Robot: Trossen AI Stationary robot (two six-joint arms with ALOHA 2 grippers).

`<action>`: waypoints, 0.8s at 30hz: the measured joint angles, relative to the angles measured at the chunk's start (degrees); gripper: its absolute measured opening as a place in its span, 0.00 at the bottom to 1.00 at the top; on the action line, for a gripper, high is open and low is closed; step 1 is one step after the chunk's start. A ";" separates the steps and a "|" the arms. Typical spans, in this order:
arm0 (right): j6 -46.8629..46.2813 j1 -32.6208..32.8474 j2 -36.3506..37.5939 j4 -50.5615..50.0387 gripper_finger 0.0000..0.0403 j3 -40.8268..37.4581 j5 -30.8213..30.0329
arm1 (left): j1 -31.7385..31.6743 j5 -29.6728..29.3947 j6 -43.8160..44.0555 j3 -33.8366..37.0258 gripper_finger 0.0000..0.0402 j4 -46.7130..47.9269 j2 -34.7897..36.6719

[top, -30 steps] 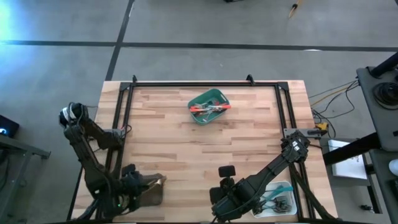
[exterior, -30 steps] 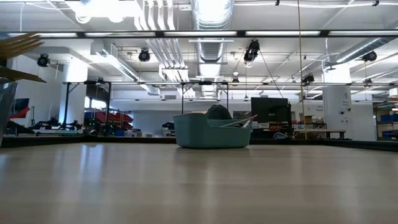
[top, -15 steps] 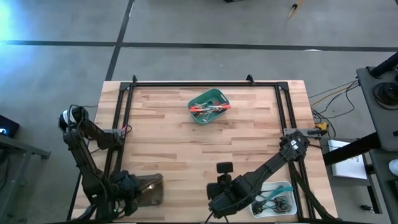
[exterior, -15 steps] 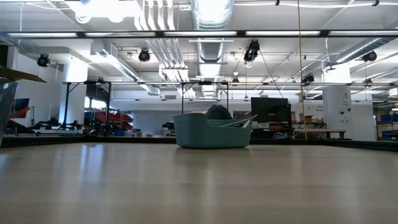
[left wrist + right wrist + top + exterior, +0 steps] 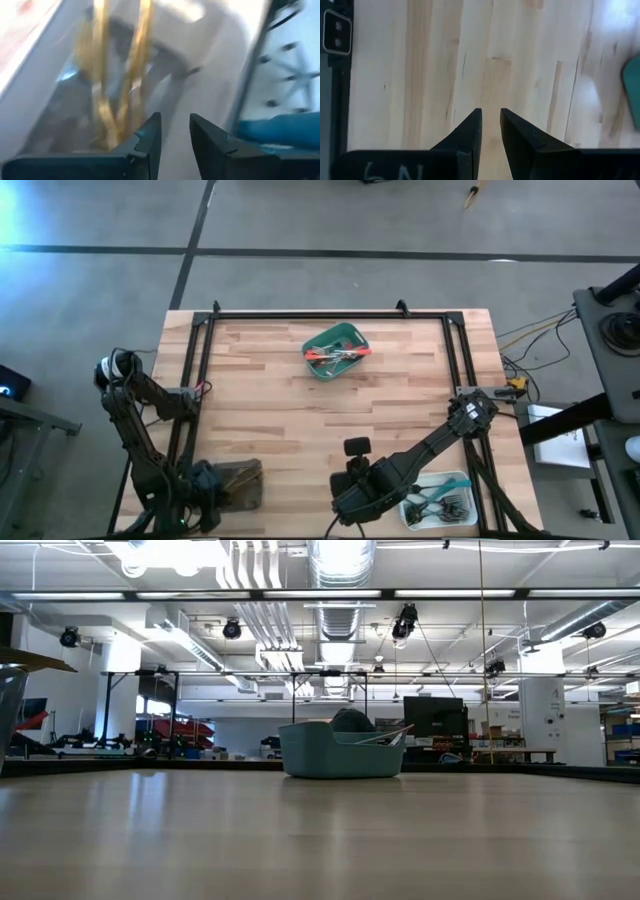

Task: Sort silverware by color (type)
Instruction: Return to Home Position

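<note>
- High view: your landmark is the green tray (image 5: 337, 338), which sits near the far edge of the wooden table (image 5: 300, 410). It holds the red-orange-handled forks (image 5: 340, 354).
- The left gripper (image 5: 222, 480) is well apart from the green tray, at the near-left corner. It sits over the end of the grey tray (image 5: 245, 483).
- The right gripper (image 5: 348, 492) is also well apart from the green tray, at the near edge almost straight below it. Just beside that arm, further right than the green tray, the white tray (image 5: 455, 479) holds the teal-handled utensils (image 5: 436, 498).
- Low view: you see the green tray (image 5: 341, 755) across the bare table, with slim handles (image 5: 388, 735) poking above its rim, and part of the grey tray with gold utensil tips at the left edge. Neither gripper shows here.
- Left wrist view: the left gripper (image 5: 175, 131) has its fingers (image 5: 149, 136) drawn together with only a thin gap and nothing between them. The gold forks (image 5: 120, 75) lie blurred in the grey tray (image 5: 210, 65) just ahead.
- Right wrist view: the right gripper (image 5: 491, 127) has its fingers (image 5: 470, 131) nearly touching and carries nothing. It is above bare table (image 5: 420, 75), and a sliver of the green tray (image 5: 634, 90) shows at the picture's edge.
</note>
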State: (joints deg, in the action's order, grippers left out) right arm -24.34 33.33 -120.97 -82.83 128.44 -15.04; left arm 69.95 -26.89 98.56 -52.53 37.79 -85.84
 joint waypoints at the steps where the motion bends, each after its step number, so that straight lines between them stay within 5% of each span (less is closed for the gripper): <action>1: 1.11 -0.07 0.00 0.02 0.15 0.00 0.02 | 0.00 -1.64 -0.72 0.00 0.21 -1.59 0.00; 9: 11.02 -3.45 0.00 0.75 0.15 -0.21 0.04 | 0.02 -16.92 -15.02 -3.50 0.21 -12.76 0.00; 15: 13.47 -7.88 2.10 1.92 0.15 -5.56 0.39 | 0.02 -20.69 -29.08 -10.90 0.21 -12.49 0.00; 24: 6.77 -13.76 21.46 40.17 0.15 -40.50 9.03 | 1.60 -23.76 -39.35 -20.41 0.21 -3.28 0.00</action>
State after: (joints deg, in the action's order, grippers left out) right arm -17.57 19.56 -99.51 -42.66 87.94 -6.01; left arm 71.56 -50.64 59.21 -72.94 34.51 -85.84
